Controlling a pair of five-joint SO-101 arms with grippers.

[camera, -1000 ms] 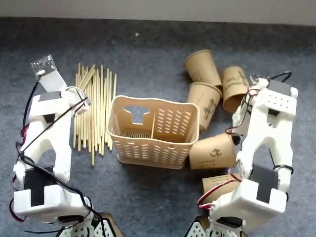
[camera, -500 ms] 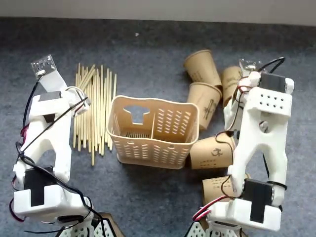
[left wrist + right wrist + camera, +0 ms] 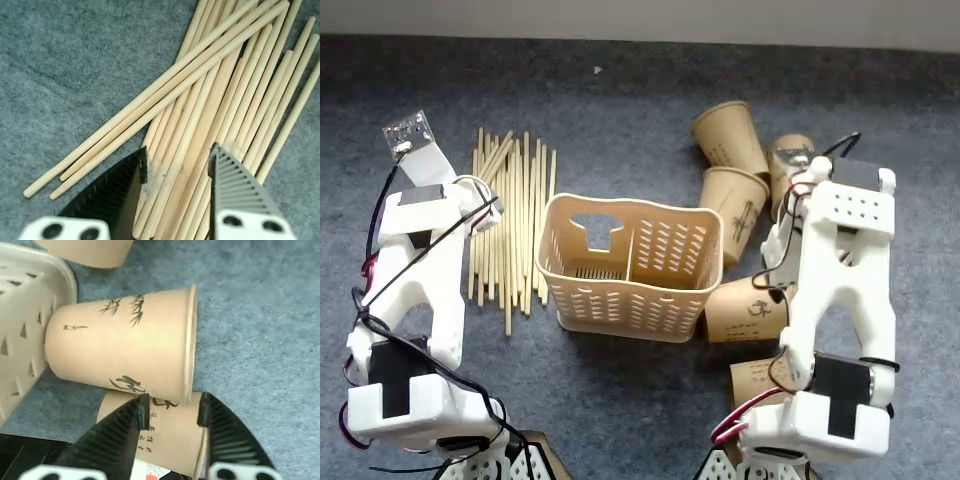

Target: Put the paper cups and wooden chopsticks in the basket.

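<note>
Grey felt-like table, seen from above and from both wrists.

Left fingers: parted and gripping nothing. Their tips are at the chopsticks; several sticks lie between them, and the rest fan out to either side and ahead.

Basket: stands upright between the two sets of fingers. It is just beside the chopsticks on one side and touches a cup on the other. Both compartments show bare floor.

Cups: all lie on their sides, scattered around and beyond the right fingers.

Right fingers: parted and gripping nothing, poised over the rim of one cup whose base touches the basket wall. A second cup lies between and below the tips.

Progress, as judged: nothing has reached the basket, so every cup and every chopstick remains to be moved. Each arm appears placed for a first pick.
</note>
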